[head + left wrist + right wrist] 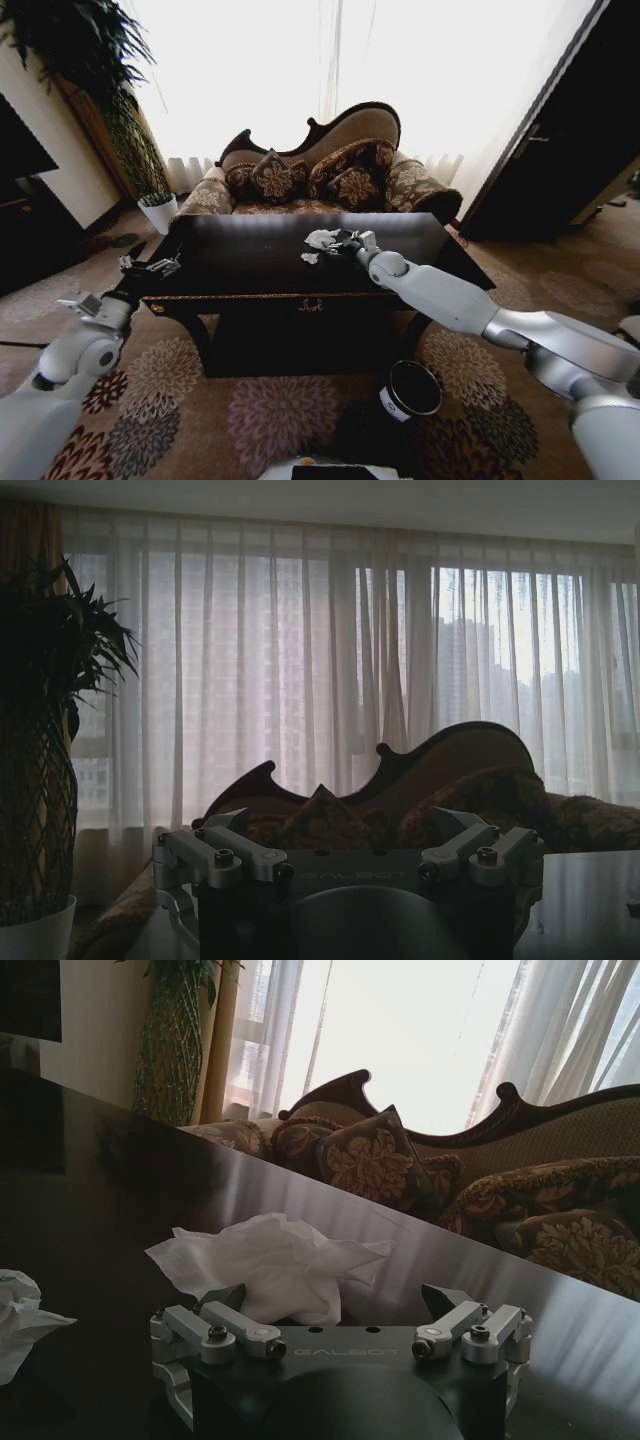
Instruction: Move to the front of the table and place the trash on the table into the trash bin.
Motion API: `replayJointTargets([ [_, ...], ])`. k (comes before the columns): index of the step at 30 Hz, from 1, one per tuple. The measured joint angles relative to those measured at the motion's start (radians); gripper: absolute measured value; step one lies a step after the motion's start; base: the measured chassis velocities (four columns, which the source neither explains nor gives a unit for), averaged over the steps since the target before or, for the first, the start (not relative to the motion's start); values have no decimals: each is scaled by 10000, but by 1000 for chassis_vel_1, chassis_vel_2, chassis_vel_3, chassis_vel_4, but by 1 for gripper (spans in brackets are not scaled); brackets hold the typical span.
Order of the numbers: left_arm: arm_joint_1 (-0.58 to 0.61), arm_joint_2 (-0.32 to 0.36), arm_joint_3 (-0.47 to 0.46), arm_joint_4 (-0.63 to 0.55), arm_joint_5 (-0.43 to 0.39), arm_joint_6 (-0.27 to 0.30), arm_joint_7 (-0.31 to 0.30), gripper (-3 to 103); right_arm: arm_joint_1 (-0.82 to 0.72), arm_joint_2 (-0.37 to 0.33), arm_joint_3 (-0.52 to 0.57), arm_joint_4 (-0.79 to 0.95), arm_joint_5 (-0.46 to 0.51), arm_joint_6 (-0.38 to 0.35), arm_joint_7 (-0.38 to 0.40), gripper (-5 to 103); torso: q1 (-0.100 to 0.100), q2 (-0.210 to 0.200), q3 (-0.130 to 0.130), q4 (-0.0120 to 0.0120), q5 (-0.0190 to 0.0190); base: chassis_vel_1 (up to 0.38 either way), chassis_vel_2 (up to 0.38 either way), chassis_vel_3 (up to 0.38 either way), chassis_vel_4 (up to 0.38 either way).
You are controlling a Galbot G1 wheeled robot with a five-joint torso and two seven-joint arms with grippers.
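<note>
Open right tool (340, 1322) at white paper wad (268, 1265) on glossy table (250, 262), sofa (320, 165) behind.

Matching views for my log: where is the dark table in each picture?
Head view: table centre, before the sofa.
Left wrist view: its glossy top beyond the left claw.
Right wrist view: its top under the right claw.
Shared landmark: the sofa behind it.
</note>
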Motion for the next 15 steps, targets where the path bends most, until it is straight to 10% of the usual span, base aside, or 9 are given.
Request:
replayJointTargets([
  [15, 0, 0, 0, 0, 0, 0, 0, 100, -22, 89, -61, -275, 53, 135, -66, 47, -1, 0, -1, 1, 0, 0, 0, 0, 0],
])
